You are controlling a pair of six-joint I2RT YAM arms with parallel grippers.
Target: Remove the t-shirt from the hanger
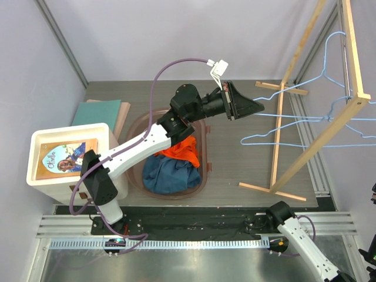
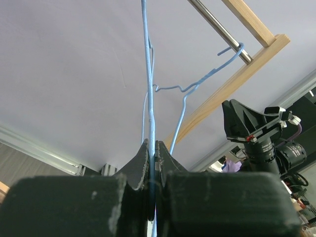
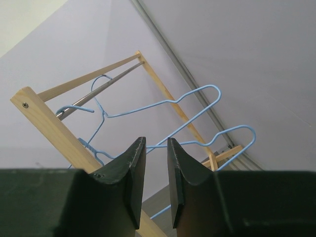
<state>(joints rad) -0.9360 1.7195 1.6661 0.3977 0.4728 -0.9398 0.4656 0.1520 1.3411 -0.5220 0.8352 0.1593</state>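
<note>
Bare light-blue wire hangers hang on a wooden rack at the right; no t-shirt is on any of them. An orange garment and a blue garment lie in the brown tub. My left gripper reaches toward the rack and is shut on the wire of a blue hanger, which runs straight up from between its jaws. My right gripper is open and empty, pointing up at the hangers; only its arm shows in the top view.
A white box with a picture book on top stands at the left, with a teal book behind it. The rack's wooden feet rest on the table at the right. My right gripper shows beside the rack in the left wrist view.
</note>
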